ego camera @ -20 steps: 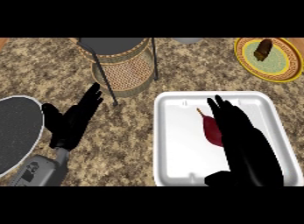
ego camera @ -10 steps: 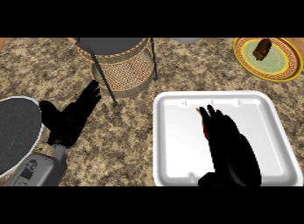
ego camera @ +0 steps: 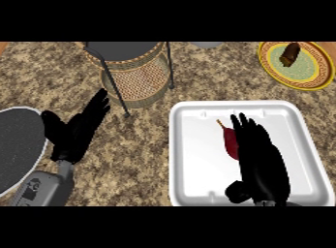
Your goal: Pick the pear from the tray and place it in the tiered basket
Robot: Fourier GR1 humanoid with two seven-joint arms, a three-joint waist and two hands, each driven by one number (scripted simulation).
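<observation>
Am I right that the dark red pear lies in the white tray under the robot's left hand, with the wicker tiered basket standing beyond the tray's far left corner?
Not quite. In the head view, the hand over the dark red pear in the white tray is the right hand. The left hand rests open on the counter, outside the tray. The wicker tiered basket does stand beyond the tray's far left corner.

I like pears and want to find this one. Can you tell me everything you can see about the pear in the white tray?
The pear is dark red with a thin brown stem pointing up and to the left. It lies on its side inside the white tray, near the middle. Only its left part shows, because the robot's right hand is over it and hides the rest. The fingers look fairly straight, and I cannot tell whether they touch the pear.
</observation>
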